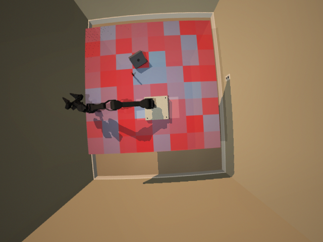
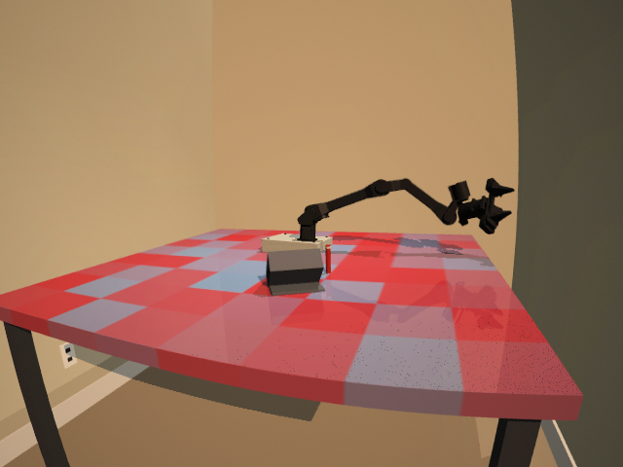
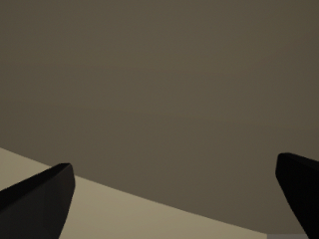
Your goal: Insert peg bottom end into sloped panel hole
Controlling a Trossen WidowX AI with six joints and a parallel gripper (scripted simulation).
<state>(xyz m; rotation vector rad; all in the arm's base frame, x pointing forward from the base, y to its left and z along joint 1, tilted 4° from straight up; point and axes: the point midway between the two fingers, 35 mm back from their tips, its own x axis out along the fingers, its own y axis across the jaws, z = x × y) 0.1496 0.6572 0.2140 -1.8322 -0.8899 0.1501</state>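
Observation:
A slim red peg stands upright on the table, with a pale band near its top in the exterior view. The dark grey block with the sloped panel stands close to it. Its small dark round hole shows near the middle of the face in the top view; in the exterior view the hole is not seen. My gripper is open and empty. It is raised high, far from the peg and the block, with its fingers pointing away from both. The wrist view shows neither of them.
The arm's pale base plate stands on the red and blue checkered table. The arm reaches out from it toward a table edge, beyond which the gripper hangs. Walls surround the table.

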